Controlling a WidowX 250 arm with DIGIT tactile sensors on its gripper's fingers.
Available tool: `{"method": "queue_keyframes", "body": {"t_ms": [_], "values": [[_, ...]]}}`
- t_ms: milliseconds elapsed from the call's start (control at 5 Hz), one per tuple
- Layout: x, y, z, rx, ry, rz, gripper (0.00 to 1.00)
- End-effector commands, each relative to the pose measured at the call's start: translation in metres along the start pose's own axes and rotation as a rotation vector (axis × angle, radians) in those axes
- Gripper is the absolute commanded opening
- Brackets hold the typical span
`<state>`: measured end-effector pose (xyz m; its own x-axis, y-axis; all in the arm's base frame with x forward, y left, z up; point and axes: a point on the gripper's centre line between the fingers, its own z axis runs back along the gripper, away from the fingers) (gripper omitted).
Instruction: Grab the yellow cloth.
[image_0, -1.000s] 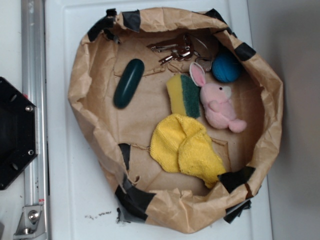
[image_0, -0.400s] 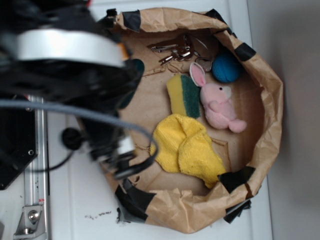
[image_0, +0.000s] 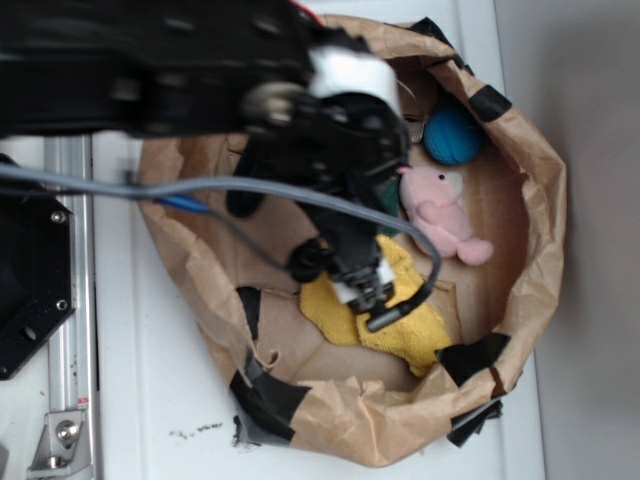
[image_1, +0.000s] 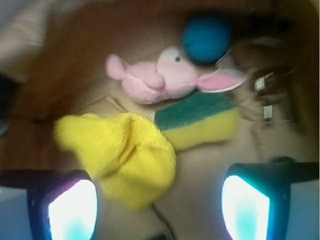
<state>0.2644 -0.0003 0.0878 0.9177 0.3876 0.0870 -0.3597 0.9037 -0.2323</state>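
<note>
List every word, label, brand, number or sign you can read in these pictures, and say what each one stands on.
None: no readable text appears in either view.
The yellow cloth, pink plush bunny, yellow-and-green sponge and blue ball carry no print.
The paper bag and its black tape are unmarked.
The gripper shows no legible label; the wrist view is too blurred for fine marks.

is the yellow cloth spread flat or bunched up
Bunched up. The yellow cloth lies in a rumpled heap with a raised fold through its middle, beside the sponge.
</note>
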Motion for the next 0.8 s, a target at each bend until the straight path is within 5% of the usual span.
{"method": "queue_keyframes", "body": {"t_ms": [0, 200, 400, 600], "values": [[-0.016, -0.054, -0.047, -0.121, -0.004, -0.194, 1.00], [-0.012, -0.060, -0.067, -0.089, -0.107, -0.300, 1.00], [-0.004, -0.062, -0.075, -0.014, -0.204, -0.382, 0.00], [0.011, -0.063, -0.067, 0.046, -0.254, -0.403, 0.00]]}}
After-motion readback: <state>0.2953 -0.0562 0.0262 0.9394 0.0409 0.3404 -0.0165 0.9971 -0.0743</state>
